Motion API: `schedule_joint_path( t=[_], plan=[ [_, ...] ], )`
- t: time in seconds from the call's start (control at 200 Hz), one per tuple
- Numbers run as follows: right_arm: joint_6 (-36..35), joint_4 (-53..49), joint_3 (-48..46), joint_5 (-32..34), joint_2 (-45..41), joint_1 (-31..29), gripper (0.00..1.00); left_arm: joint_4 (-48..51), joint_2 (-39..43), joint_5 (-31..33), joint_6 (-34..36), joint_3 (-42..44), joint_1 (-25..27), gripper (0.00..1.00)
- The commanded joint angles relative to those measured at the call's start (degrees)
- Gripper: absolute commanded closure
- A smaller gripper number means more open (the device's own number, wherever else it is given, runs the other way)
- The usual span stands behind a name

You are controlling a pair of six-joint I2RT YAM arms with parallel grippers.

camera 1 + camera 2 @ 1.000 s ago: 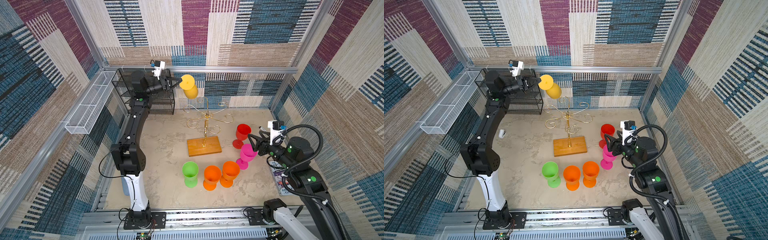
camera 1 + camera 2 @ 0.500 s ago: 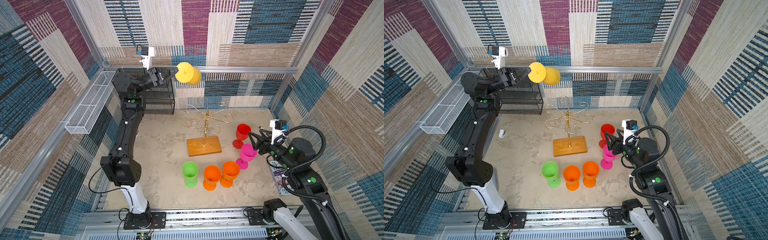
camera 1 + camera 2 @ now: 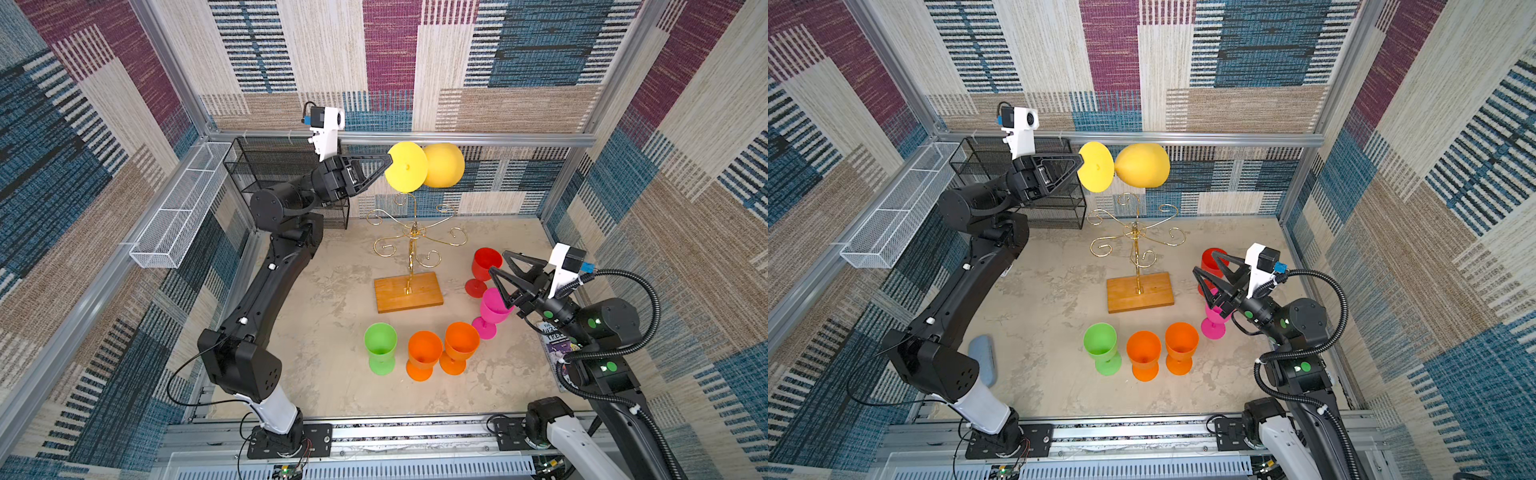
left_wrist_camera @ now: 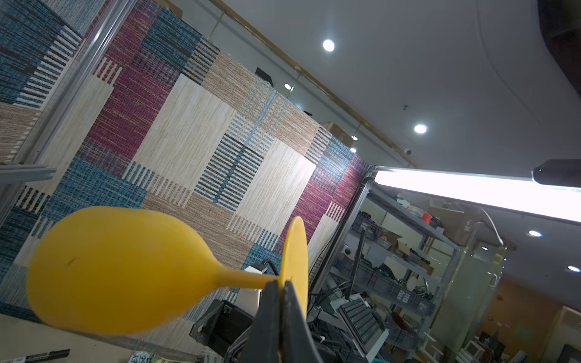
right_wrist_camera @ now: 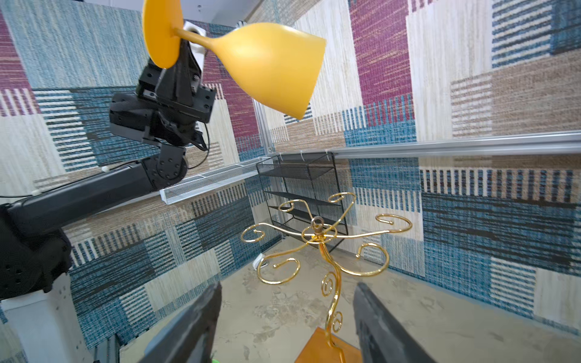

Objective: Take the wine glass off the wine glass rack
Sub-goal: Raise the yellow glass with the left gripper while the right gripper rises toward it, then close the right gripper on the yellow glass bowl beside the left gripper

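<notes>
Left gripper (image 3: 390, 163) (image 3: 1080, 160) (image 4: 281, 286): jaws squeezed almost fully together, pinching the rim of the foot of the yellow glass (image 3: 444, 164) (image 3: 1142, 164) (image 4: 119, 270) (image 5: 273, 66). Glass lies on its side in the air: foot at the jaw tips, stem and bowl running straight out past them, mouth facing away from the gripper

Glass is off the rack (image 3: 411, 249) (image 3: 1136, 249) (image 5: 319, 232). Rack stands on the floor well below the left jaws and a bit forward of them, no contact with the glass. Gold scroll arms spread from the pole, wood base under it

Right gripper (image 3: 498, 262) (image 3: 1204, 262) (image 5: 286, 292): jaws parted a fair way, nothing between them, holding nothing. In the right wrist view the rack pole shows out ahead through the gap, clear of both fingers (image 5: 195, 327)

Pink glass (image 3: 492, 307) stands upright just under and behind the right jaws, contact cannot tell. Red glass (image 3: 486, 262) is upright right by the right jaw tips in both top views, touching or not unclear

Green glass (image 3: 380, 340) and two orange glasses (image 3: 424, 349) are upright on the floor, well apart from both sets of jaws, on the near side of the rack base

Black shelf (image 3: 282, 166) is behind the left gripper, white basket (image 3: 178, 208) further out on the side wall
</notes>
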State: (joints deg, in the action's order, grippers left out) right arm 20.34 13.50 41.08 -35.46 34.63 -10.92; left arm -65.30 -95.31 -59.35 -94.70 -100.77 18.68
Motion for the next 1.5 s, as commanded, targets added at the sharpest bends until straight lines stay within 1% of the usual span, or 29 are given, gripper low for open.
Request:
schedule_joint_path(
  t=[0.0,0.095,0.165,0.24,0.33,0.431,0.611,0.791,0.951,1.031,1.097,1.167,1.327,1.492],
  plan=[
    [4.24,17.34,-2.08,-3.77,-0.09,-0.07,0.32,-10.97,0.83,6.92,-7.09,5.0,1.2,1.0],
    [4.04,22.58,-2.56,-3.71,1.15,0.02,0.32,-15.47,0.94,9.57,-11.03,9.34,2.93,1.0],
    [4.02,25.27,-1.74,-4.95,3.42,0.26,0.32,-15.47,1.78,9.69,-10.71,11.76,4.5,1.0],
    [6.46,30.39,-1.5,-7.24,6.5,1.24,0.32,-15.47,2.71,9.66,-10.42,13.27,6.06,1.0],
    [11.56,38.2,-1.34,-10.26,10.73,3.86,0.33,-15.48,3.66,8.76,-10.29,14.27,7.73,1.0],
    [19.2,47.94,-1.35,-13.37,15.74,7.74,0.33,-15.39,5.38,8.82,-9.65,16.39,8.39,1.0],
    [26.71,59.02,0.49,-18.3,22.53,8.37,0.34,-15.47,6.76,9.2,-9.11,20.06,8.67,1.0],
    [29.48,62.92,4.35,-23.37,27.65,8.37,0.35,-15.47,6.28,9.43,-9.01,21.41,9.34,1.0],
    [31.91,65.16,7.18,-25.58,32.0,8.37,0.36,-15.47,5.82,9.43,-8.93,21.06,9.79,1.0],
    [35.75,69.45,8.11,-26.47,34.97,8.37,0.36,-15.49,5.44,9.43,-8.93,20.84,10.15,1.0],
    [39.69,74.83,8.49,-26.68,37.12,8.37,0.37,-15.48,5.07,9.43,-9.02,20.79,10.41,1.0],
    [42.35,78.58,8.64,-26.33,38.59,8.43,0.39,-15.52,4.66,9.43,-9.1,20.88,10.59,1.0],
    [45.22,83.47,8.75,-26.46,40.31,8.37,0.43,-15.56,3.23,9.36,-9.62,20.32,10.77,1.0],
    [46.5,85.46,8.67,-27.24,40.97,8.37,0.51,-15.56,1.08,9.76,-10.05,19.18,10.77,1.0]
  ],
)
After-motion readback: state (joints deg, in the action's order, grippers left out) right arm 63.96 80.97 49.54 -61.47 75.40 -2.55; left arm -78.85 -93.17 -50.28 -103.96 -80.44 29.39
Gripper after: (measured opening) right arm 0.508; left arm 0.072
